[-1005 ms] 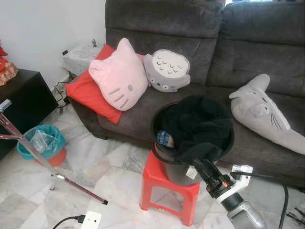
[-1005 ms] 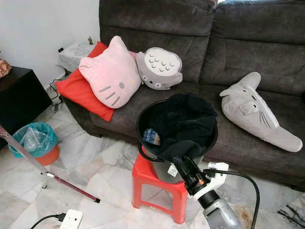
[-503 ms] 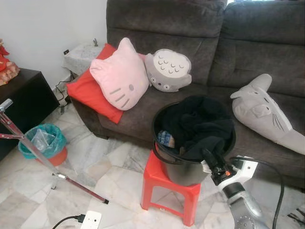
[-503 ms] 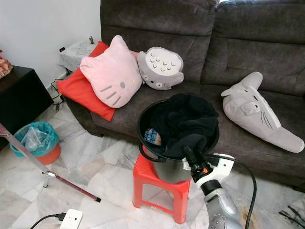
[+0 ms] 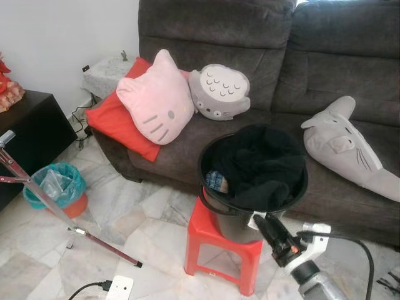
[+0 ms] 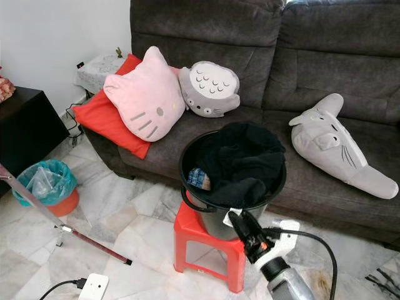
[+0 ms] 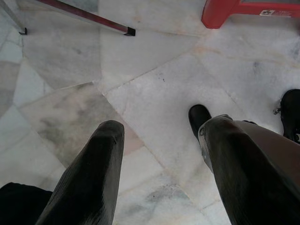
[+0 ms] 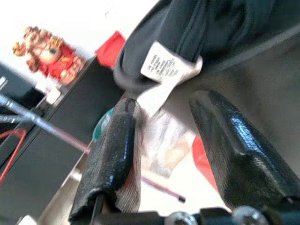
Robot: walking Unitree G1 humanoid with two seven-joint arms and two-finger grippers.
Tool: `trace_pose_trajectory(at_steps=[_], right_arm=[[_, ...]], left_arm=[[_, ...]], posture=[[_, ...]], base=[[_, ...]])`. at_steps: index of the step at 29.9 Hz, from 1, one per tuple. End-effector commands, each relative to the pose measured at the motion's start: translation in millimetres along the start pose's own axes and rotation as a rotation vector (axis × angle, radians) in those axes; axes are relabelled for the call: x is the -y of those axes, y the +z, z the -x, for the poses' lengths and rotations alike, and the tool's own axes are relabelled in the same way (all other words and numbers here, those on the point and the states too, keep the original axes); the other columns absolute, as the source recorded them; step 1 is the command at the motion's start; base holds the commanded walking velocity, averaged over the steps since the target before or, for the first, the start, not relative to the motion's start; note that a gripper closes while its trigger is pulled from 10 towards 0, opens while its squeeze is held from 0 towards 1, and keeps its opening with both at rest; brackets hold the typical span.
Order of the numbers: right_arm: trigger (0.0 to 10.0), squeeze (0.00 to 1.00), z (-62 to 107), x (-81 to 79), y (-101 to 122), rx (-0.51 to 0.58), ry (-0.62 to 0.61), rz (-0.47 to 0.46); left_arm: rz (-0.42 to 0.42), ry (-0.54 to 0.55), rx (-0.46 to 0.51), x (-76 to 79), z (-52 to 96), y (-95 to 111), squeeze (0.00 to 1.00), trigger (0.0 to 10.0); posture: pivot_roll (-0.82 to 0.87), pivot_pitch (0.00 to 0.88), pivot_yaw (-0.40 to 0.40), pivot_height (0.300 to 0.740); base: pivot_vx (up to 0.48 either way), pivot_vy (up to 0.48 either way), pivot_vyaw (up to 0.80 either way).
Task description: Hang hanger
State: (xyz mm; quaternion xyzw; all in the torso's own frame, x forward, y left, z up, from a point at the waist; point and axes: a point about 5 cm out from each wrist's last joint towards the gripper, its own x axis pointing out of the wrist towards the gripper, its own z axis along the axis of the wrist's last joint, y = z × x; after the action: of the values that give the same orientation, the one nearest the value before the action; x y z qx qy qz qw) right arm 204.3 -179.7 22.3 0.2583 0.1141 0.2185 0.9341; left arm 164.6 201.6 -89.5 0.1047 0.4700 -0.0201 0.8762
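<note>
— Where's the right gripper (image 5: 262,224) just now?

— Right against the front of the black bucket (image 5: 232,219), just under its rim, fingers apart. From the wrist you can see a white care label (image 8: 167,65) hanging off the dark clothing (image 5: 262,164) just ahead of the fingertips, and some pale fabric lying along one finger (image 8: 114,145) — whether it's actually pinched I can't tell.

— And the bucket?

— It stands on a small red stool (image 5: 220,247), heaped with that dark clothing, a bit of blue patterned cloth (image 5: 215,181) showing on the side of the bucket toward the pink cat cushion.

— The hanger?

— I can't make one out; if it's in the bucket, the clothes cover it.

— What's around the bucket?

— Behind it a dark grey sofa (image 5: 262,56). On the seat, left of the bucket, a pink cat cushion (image 5: 156,100) leaning on a red cushion (image 5: 115,122), and a grey owl-like cushion (image 5: 219,92) just beside them. To the bucket's right lies a long grey plush (image 5: 347,147). Well off to the left, on the marble floor (image 5: 125,219), a bin with a teal bag (image 5: 56,187) and a slanting metal rack leg (image 5: 69,222).

— The left gripper (image 7: 159,159)?

— Hanging low over the floor, fingers spread wide, one stool foot at the far edge of its view.
</note>
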Motion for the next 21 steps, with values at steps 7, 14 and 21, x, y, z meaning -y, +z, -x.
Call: trace_pose_trajectory(at_steps=[7, 14, 21], right_arm=[[10.0, 0.0, 6.3, -12.0, 19.2, 0.045, 0.067, 0.094], [10.0, 0.0, 11.6, -28.0, 55.7, 0.15, 0.092, 0.214], [10.0, 0.0, 29.5, -5.9, 87.2, 0.093, -0.03, 0.46]], left_arm=[[-0.001, 0.01, 0.002, -2.5, 0.3, -0.5, 0.0, 10.0], [-0.007, 0.012, 0.003, -3.1, 0.2, 0.0, 0.0, 10.0], [-0.015, 0.01, 0.004, -3.3, 0.1, 0.7, 0.0, 10.0]], posture=[[-0.08, 0.0, 0.072, 0.74], [-0.09, 0.0, 0.079, 0.74], [-0.1, 0.0, 0.087, 0.74]], base=[[0.0, 0.0, 0.0], [0.0, 0.0, 0.0], [0.0, 0.0, 0.0]])
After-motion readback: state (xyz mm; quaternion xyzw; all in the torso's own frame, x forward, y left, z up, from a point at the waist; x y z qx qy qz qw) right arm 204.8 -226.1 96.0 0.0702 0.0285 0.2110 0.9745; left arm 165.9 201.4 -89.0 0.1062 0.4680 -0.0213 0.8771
